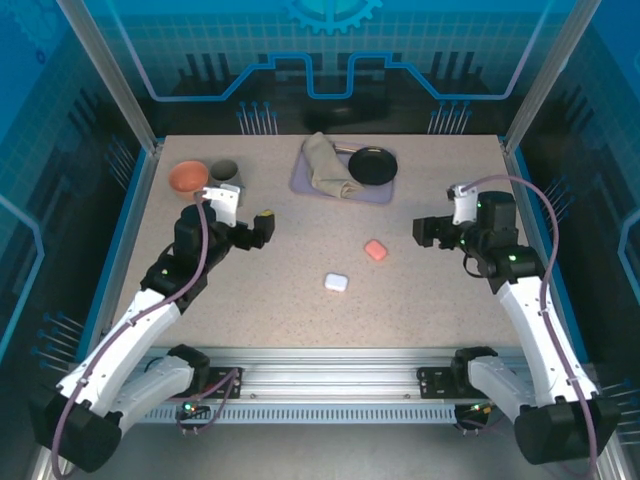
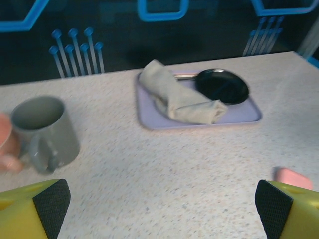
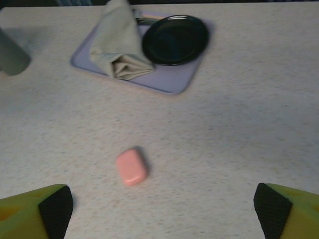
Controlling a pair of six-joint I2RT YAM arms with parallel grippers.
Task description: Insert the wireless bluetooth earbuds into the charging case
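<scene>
Looking down from the top camera, I have the salmon-pink rounded plastic charging case lying flat and shut near the middle of the speckled beige desk, its long axis on a slant from far-left to near-right. Through the right wrist camera that case sits ahead of the claw and a little to its left, long axis running mostly away from me.

A white rounded plastic charging case lies shut just nearer to the arms and to the pink one's left, apart from it, long axis roughly across the desk.

My left claw hangs over the left half of the desk with its fingers spread wide and nothing between them. The right claw, right of the pink case, is also spread wide and holds nothing.

At the far edge, a lavender rectangular tray carries a folded olive-beige cloth and a black round pan, side by side. In the far-left corner an upright grey mug stands beside an orange mug.
</scene>
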